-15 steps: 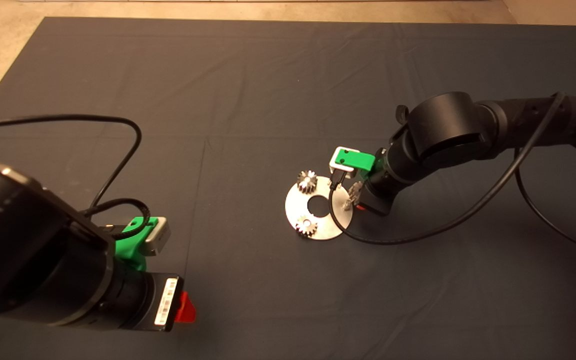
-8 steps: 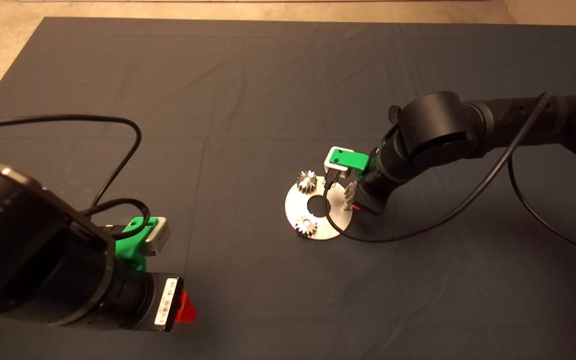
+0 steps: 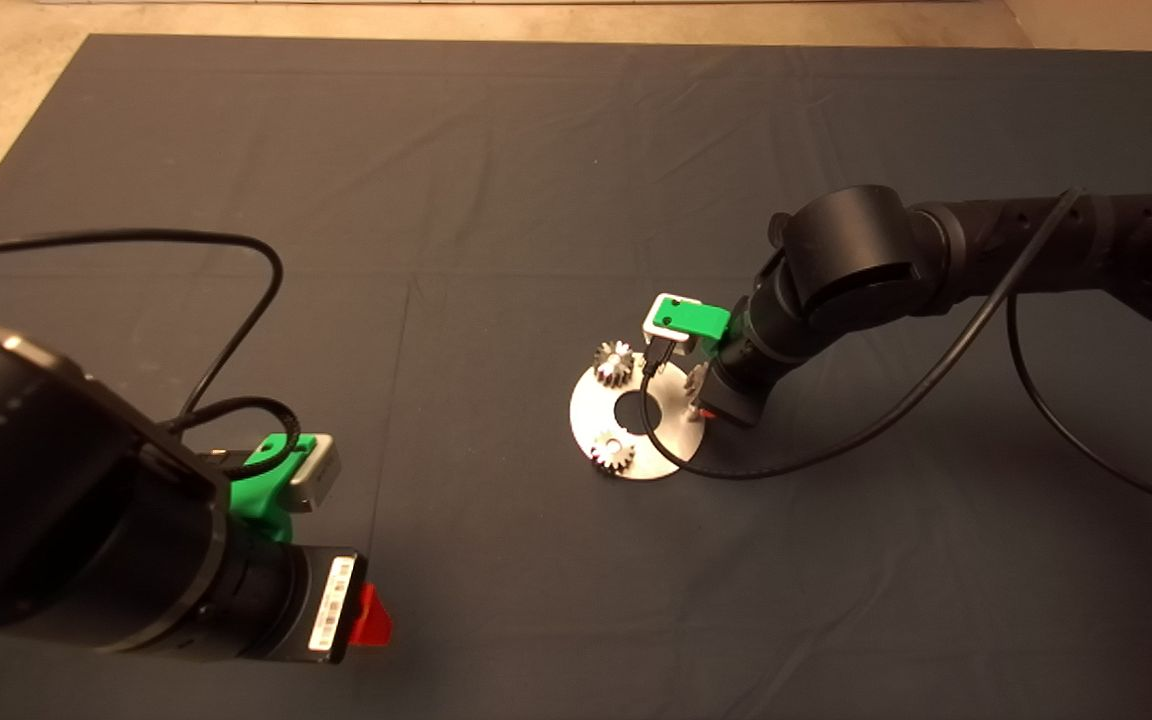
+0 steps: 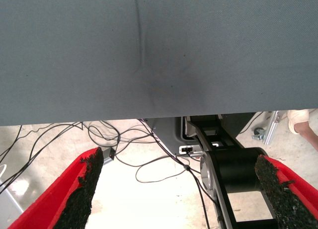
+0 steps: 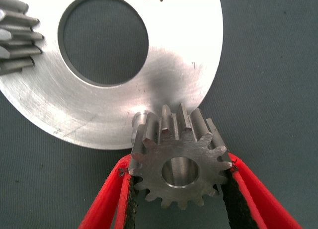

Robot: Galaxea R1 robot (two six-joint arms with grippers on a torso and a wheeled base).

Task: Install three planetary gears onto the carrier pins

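My right pincer [image 5: 180, 189] was clamped on a small silvery metal spur gear with a round centre hole [image 5: 179, 159], the black pads [image 5: 233, 199] pressing its teeth from both sides. I held that gear tilted above the rim of the flat round shiny metal disc with a large centre hole [image 5: 164, 75], and a short silvery cylindrical pin [image 5: 141, 118] peeped out at the gear's edge; the gear was not threaded on it. From above, this pincer [image 3: 704, 392] hung over the disc's [image 3: 591, 415] edge on the side nearest my right arm. Two more small toothed metal gears lay flat on the disc: one [image 3: 614, 362] on its far rim, one [image 3: 613, 452] on its near rim, both well apart from the held gear. The disc rested on the dark mat [image 3: 496, 180] covering the bench. Well away from the disc, my left pincer [image 4: 181, 189] waited at the mat's near left edge, its fingers [image 4: 82, 189] spread apart and holding nothing.
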